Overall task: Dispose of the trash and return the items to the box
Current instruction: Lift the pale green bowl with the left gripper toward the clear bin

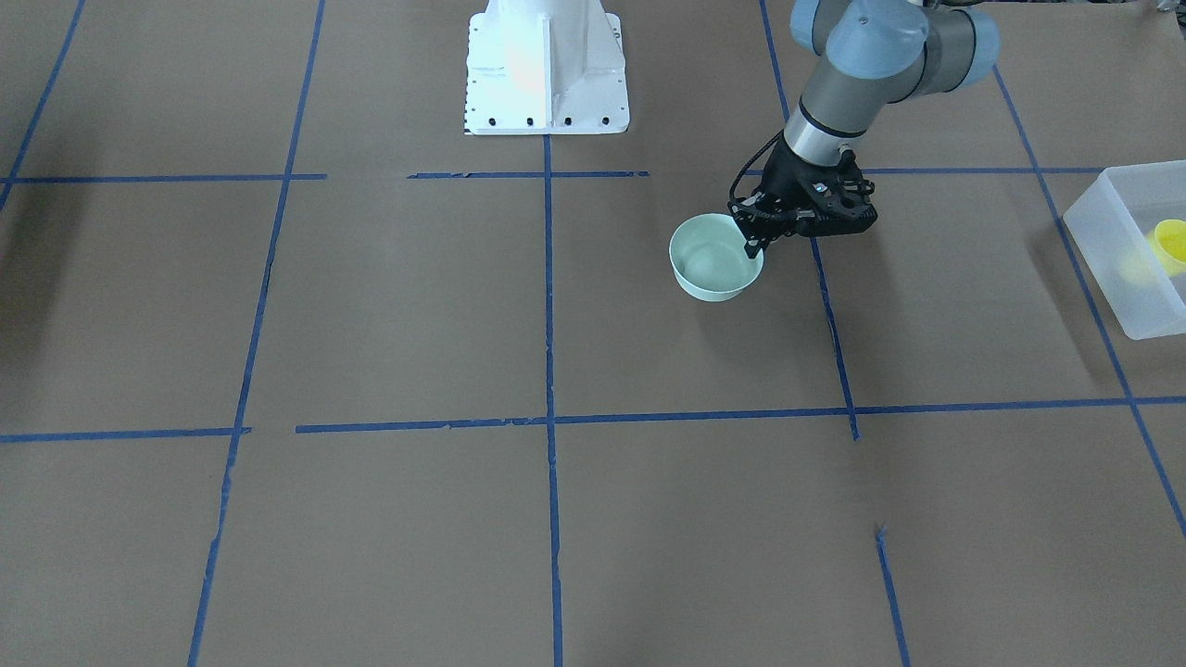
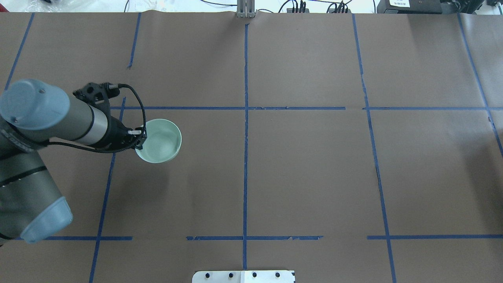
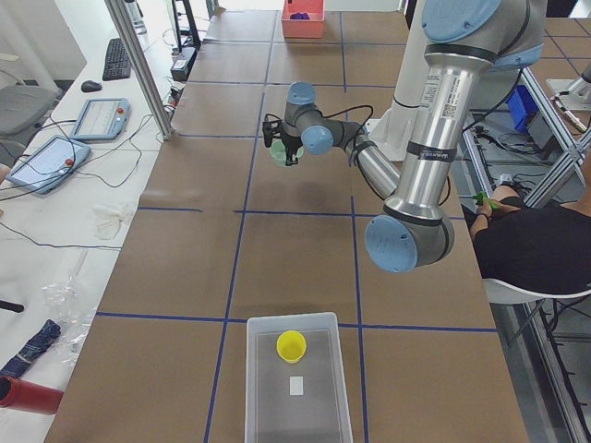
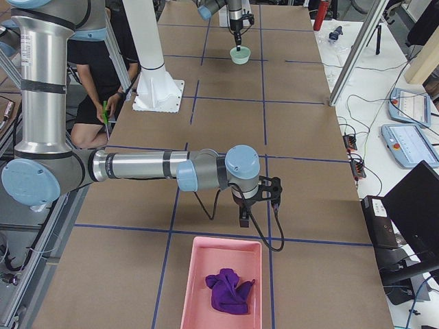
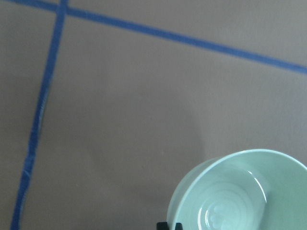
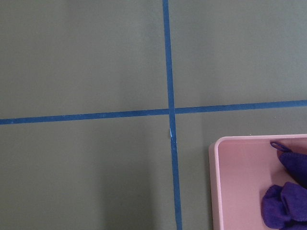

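The pale mint-green bowl (image 1: 712, 262) is at the table's middle, on my left side; it also shows in the overhead view (image 2: 159, 140) and the left wrist view (image 5: 240, 191). My left gripper (image 1: 754, 243) is shut on the bowl's rim, one finger inside and one outside. The yellow cup (image 1: 1169, 244) lies inside the frosted-white box (image 1: 1103, 243) at the table's left end, also seen in the exterior left view (image 3: 291, 345). My right gripper (image 4: 243, 218) hangs over the table near a pink tray; I cannot tell whether it is open or shut.
A pink tray (image 4: 195, 288) holding a purple cloth (image 4: 230, 290) sits at the table's right end, under the right wrist camera (image 6: 218, 191). The white robot base (image 1: 545, 74) stands at the table's back edge. Blue tape lines cross the brown table.
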Motion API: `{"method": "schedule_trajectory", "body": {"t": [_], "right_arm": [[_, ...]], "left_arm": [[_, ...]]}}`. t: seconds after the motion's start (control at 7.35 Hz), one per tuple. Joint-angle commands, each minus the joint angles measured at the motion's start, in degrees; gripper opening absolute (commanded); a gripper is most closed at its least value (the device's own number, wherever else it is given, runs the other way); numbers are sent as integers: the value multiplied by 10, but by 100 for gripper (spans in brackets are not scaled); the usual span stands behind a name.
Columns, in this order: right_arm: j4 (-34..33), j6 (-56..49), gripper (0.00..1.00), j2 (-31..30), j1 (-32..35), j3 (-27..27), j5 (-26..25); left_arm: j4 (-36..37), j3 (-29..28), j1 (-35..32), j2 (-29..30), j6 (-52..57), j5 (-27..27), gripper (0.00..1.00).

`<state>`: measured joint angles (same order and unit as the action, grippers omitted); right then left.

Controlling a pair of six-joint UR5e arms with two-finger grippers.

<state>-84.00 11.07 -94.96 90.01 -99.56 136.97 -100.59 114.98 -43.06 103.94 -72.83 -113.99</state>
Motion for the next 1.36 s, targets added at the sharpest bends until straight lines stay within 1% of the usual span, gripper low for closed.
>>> {"method": "schedule_trajectory", "body": {"t": [0.0, 0.14, 0.41, 0.54, 0.68, 0.95, 1.09, 1.22], "right_arm": [[-2, -7, 100, 5, -12, 1, -4], [-5, -18, 100, 7, -12, 4, 4], [-6, -18, 100, 7, -11, 2, 15], [-6, -18, 100, 7, -10, 2, 25], [-6, -18, 100, 6, -10, -1, 26], [-5, -17, 100, 5, -10, -5, 28], [-5, -17, 100, 5, -10, -3, 28], [-2, -15, 100, 5, -10, -2, 27]], "left_arm": [[17, 8, -100, -22, 119, -41, 0], [17, 6, -157, -56, 206, -71, 0], [17, -11, -235, -122, 407, -100, 0], [17, -43, -309, -132, 501, -104, 0], [16, -71, -351, -153, 594, -101, 0], [14, -156, -465, -161, 766, -86, 0], [9, -169, -499, -184, 801, -34, 0], [7, -171, -516, -208, 817, 2, 0]]}}
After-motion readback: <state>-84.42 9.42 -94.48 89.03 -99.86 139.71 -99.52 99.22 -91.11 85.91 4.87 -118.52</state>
